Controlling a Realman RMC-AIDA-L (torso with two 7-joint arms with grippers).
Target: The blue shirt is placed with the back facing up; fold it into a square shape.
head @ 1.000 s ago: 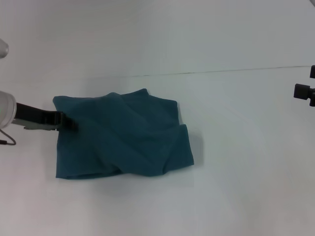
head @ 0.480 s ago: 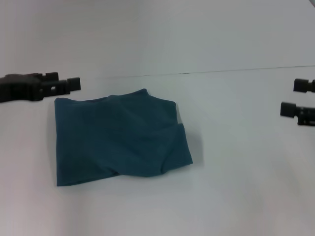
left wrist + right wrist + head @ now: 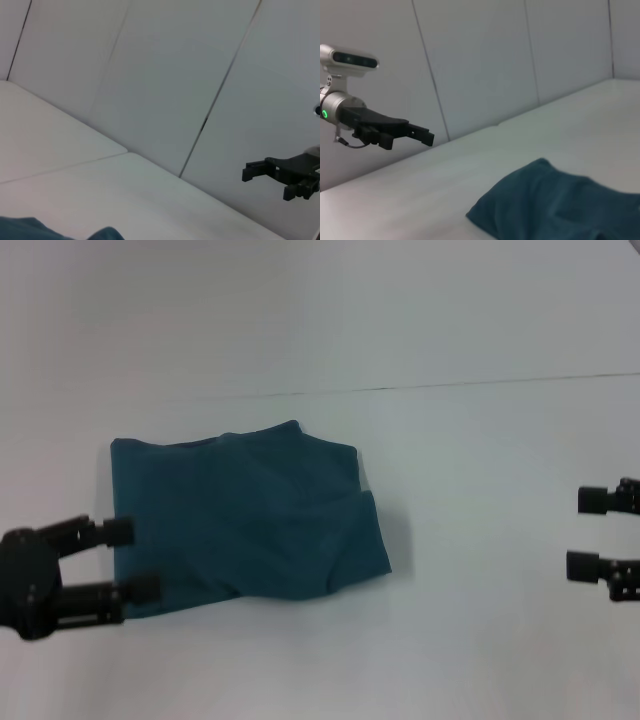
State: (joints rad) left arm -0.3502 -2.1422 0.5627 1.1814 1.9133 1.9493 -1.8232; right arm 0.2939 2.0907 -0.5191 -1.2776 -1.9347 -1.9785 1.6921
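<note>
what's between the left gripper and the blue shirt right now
Nothing visible. The left gripper, jaws open, hangs at the left edge of the folded blue shirt with only bare white table around. The right gripper is moving at far right.

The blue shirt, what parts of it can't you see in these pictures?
- Blue shirt, head view: sleeves and collar are hidden, folded inside the cloth.
- Head view: the left gripper covers its near left corner.
- Left wrist view: only a scrap shows, cut off by the edge.
- Right wrist view: its near and right sides run off the picture.

No readable text, labels or signs anywhere.
</note>
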